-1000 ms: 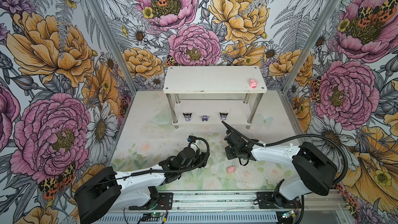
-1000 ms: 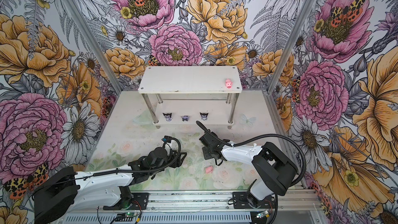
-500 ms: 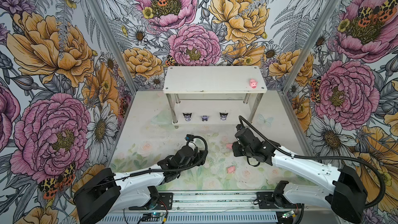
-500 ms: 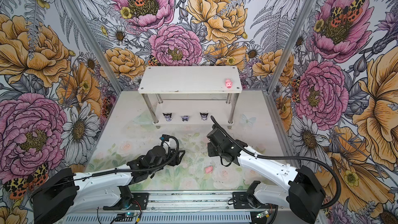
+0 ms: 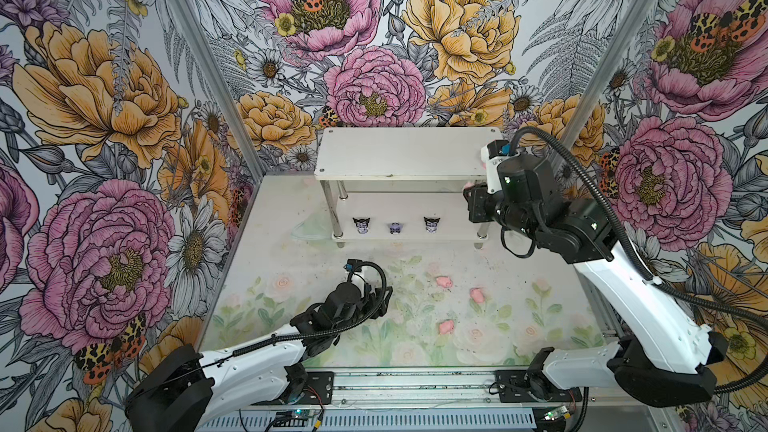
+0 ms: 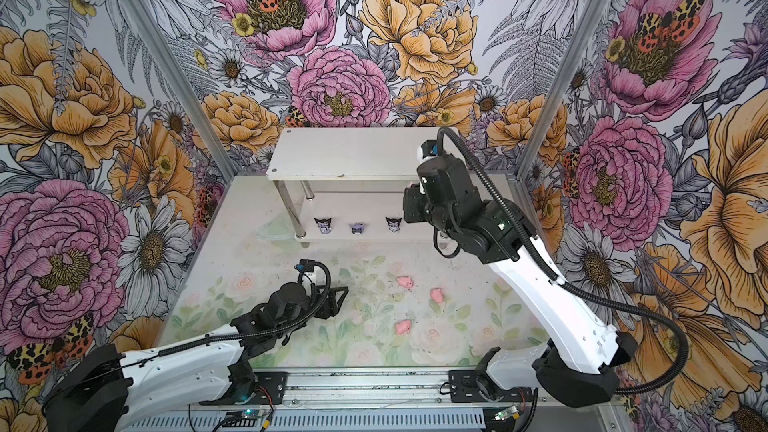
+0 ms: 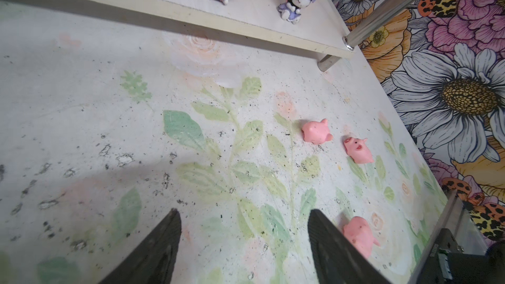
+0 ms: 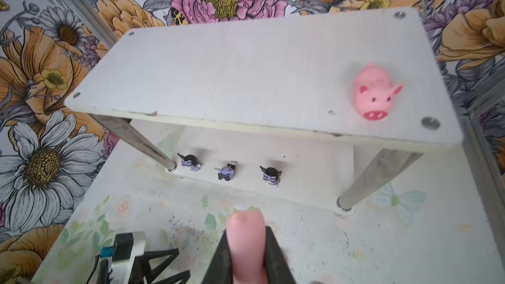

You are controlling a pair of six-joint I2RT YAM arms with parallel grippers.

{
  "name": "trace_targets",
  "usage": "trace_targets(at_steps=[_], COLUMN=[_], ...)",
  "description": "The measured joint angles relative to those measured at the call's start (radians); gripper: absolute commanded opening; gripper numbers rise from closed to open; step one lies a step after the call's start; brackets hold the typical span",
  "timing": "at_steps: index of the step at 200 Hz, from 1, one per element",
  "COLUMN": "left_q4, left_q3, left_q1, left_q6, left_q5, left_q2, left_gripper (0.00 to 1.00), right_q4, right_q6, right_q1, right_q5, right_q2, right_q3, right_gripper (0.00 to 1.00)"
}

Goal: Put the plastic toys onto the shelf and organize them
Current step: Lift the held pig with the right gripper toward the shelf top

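The white shelf [image 5: 407, 151] [image 6: 353, 155] [image 8: 246, 77] stands at the back. My right gripper [image 8: 246, 230] [image 5: 469, 193] is shut on a pink pig [image 8: 246, 244], raised in front of the shelf's right end. Another pig [image 8: 375, 92] sits on the top tier near that end. Three black-and-lavender figures [image 5: 360, 225] [image 5: 395, 227] [image 5: 431, 224] stand along the lower tier. Three pigs [image 5: 444, 281] [image 5: 476, 295] [image 5: 446, 327] lie on the table. My left gripper [image 7: 243, 214] [image 6: 336, 297] is open and low over the table, with one pig [image 7: 358, 236] just outside a finger.
Flowered walls close in the left, back and right sides. The shelf's metal posts [image 8: 379, 176] stand at its corners. A metal rail [image 5: 415, 384] runs along the front edge, where both arm bases are mounted.
My right arm has lifted off the table and swung up to the shelf's right end with the pig, its jaws tightening. The left gripper has barely moved.
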Motion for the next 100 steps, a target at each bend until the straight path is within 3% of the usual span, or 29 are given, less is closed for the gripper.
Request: trace_targets(at_steps=[38,100], left_q4=[-0.071,-0.189], left_q3=[-0.028,-0.093], left_q1=[0.001,0.001], left_q6=[-0.005,-0.058], left_q5=[-0.003,-0.044], left_q2=[-0.131,-0.35], left_gripper=[0.76,0.77], right_q4=[-0.055,-0.129], right_q6=[-0.055,-0.099], right_q1=[-0.079,-0.119], right_q5=[0.011,0.011], right_q2=[0.172,0.413], right_q3=[0.226,0.444], right_gripper=[0.19,0.18])
